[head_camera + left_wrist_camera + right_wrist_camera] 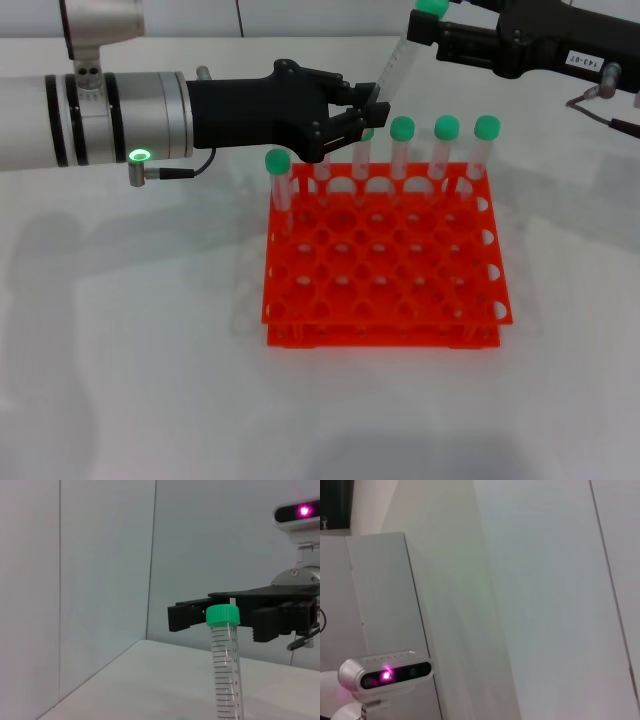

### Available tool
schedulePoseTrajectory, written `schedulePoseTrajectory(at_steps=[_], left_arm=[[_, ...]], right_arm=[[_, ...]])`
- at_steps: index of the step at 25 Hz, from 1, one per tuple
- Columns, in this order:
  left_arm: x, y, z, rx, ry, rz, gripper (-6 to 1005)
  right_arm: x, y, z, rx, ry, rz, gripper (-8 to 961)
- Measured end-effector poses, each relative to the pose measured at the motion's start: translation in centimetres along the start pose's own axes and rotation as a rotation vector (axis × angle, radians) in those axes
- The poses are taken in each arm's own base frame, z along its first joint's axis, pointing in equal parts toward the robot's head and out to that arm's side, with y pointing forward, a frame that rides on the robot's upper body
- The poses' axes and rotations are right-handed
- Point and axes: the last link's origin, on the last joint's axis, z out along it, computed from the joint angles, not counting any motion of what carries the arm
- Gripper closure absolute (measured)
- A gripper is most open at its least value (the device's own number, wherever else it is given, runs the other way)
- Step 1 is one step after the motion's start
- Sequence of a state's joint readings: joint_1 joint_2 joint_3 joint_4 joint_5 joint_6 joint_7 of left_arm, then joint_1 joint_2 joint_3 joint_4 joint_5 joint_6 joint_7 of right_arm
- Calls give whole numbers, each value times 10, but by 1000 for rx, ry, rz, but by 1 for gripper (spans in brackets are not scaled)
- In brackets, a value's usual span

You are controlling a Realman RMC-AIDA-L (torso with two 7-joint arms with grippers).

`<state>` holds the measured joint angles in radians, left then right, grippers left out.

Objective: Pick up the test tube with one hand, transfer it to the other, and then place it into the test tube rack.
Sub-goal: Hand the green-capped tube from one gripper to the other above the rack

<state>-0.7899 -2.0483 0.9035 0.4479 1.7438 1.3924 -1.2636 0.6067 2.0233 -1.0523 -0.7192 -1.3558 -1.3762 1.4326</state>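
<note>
The test tube (398, 62) hangs tilted in the air above the far edge of the orange-red test tube rack (383, 262), its green cap up and to the right. The left gripper (372, 110) clamps its lower end, fingers together on it. The right gripper (425, 30), labelled 143-07, sits at the cap; its fingers have not closed yet. Other green-capped tubes (445, 150) stand in the rack's far row.

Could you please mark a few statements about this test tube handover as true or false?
1. The test tube hangs tilted above the rack. True.
2. The left claw grips its lower end. True.
3. The right claw is parked far from the tube. False: it is at the green-capped end.
4. The rack's near rows are full. False: the other tubes stand along its far side; near holes are empty.
</note>
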Motion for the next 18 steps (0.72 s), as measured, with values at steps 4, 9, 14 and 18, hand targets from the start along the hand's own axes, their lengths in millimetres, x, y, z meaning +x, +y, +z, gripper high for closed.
schedulePoseTrajectory(at_steps=[4, 9, 14, 18], left_arm=[[0, 0, 0, -1, 2, -1, 799], [0, 1, 0, -1, 3, -3, 799], [0, 1, 0, -1, 3, -3, 799], [0, 1, 0, -1, 4, -3, 799]], right_arm=[[1, 0, 0, -1, -3, 5, 187], [1, 1, 1, -4, -7, 10, 238], [0, 1, 0, -3, -7, 9, 274], [0, 1, 0, -4, -7, 9, 302]])
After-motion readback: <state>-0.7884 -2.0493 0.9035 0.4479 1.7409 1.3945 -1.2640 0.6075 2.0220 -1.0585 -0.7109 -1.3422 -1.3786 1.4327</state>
